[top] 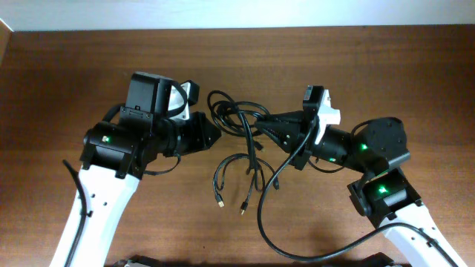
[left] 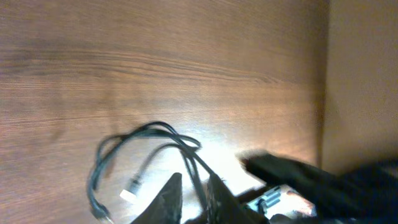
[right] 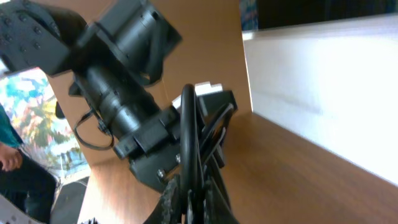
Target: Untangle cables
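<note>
Right tool (right: 193,196) is clamped shut on the cables (top: 249,137) mid bench (top: 74,74), and the left tool (left: 194,182) is still closing on them too. Light, floppy stuff, so I'd grab close to the tangle.

The cables (top: 239,122) are thin, black and bendy. They hang over the middle of the brown table (top: 67,74), bunched up in a messy knot, with loops crossing over each other at the far side of the tangle. Two loose ends (top: 220,200) trail out toward the near edge, side by side but not touching, and each has a small shiny tip. From the left wrist, one cord makes a wide loop above the wood, and a little white plug (left: 130,188) hangs under its arch. From the right wrist, a few cords run close together, almost straight up.
</note>
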Motion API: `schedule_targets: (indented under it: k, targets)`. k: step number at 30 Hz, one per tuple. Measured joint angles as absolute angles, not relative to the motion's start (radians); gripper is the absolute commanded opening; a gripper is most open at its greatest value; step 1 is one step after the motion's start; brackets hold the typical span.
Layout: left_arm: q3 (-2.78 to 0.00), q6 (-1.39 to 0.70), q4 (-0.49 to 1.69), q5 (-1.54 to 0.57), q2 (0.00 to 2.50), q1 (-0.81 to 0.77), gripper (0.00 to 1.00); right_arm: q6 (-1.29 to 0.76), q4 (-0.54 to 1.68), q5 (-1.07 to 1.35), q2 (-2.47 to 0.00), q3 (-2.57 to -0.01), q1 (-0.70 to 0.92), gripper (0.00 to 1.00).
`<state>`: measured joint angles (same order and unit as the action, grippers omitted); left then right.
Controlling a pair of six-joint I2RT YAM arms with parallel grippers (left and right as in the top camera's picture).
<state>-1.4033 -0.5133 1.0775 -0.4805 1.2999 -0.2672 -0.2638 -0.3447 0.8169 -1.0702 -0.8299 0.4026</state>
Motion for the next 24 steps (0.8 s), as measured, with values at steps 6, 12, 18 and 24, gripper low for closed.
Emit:
schedule_targets:
  k: [6, 12, 18, 24]
  targets:
    - [-1.403, -0.514, 1.088, -0.449, 1.300, -0.267, 0.06, -0.287, -0.350, 0.844, -1.071, -0.830, 0.403, 0.04]
    - [-1.403, -0.445, 1.092, -0.638, 1.300, -0.267, 0.70, -0.288, -0.281, 0.836, -1.071, -0.830, 0.379, 0.04]
    - [-1.403, -0.501, 1.066, -0.842, 1.300, -0.267, 0.63, -0.288, -0.287, 0.841, -1.071, -0.830, 0.378, 0.04]
    - [-1.403, -0.714, 1.010, -0.828, 1.300, -0.268, 0.53, -0.288, -0.305, 0.855, -1.071, -0.830, 0.375, 0.04]
